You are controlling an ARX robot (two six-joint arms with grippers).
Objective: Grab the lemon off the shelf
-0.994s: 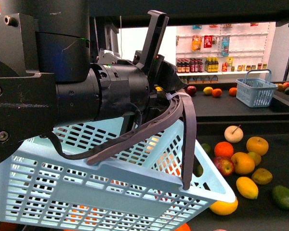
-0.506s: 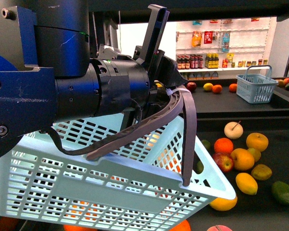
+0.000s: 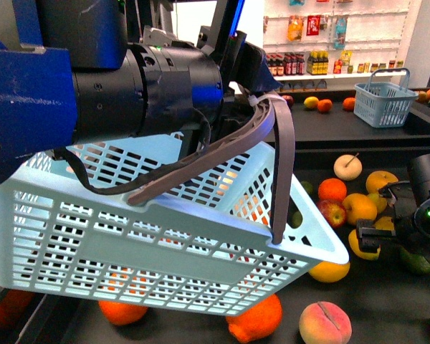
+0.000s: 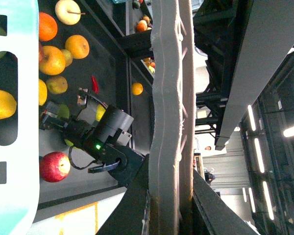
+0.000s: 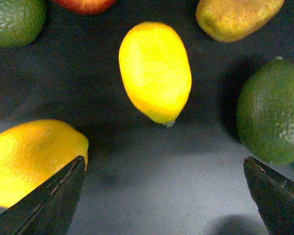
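- Right wrist view: right gripper point(image 5: 161, 200) has its jaws spread wide with nothing between them. It hovers over the lemon point(image 5: 155, 71), no contact.
- Lemon lies on its side on the black shelf point(image 5: 137, 161) tray, touching no other fruit.
- Near the lemon: 1 larger yellow fruit point(image 5: 34, 161), 2 green bumpy fruits point(image 5: 272, 112), 1 olive-yellow fruit point(image 5: 235, 17).
- Front view: lemon is partly hidden behind the right gripper and shows just past the low corner of the light-blue basket point(image 3: 165, 251).
- Left gripper point(image 4: 170, 205) is clamped on the grey basket handle point(image 3: 283, 165); the basket hangs tilted from it.
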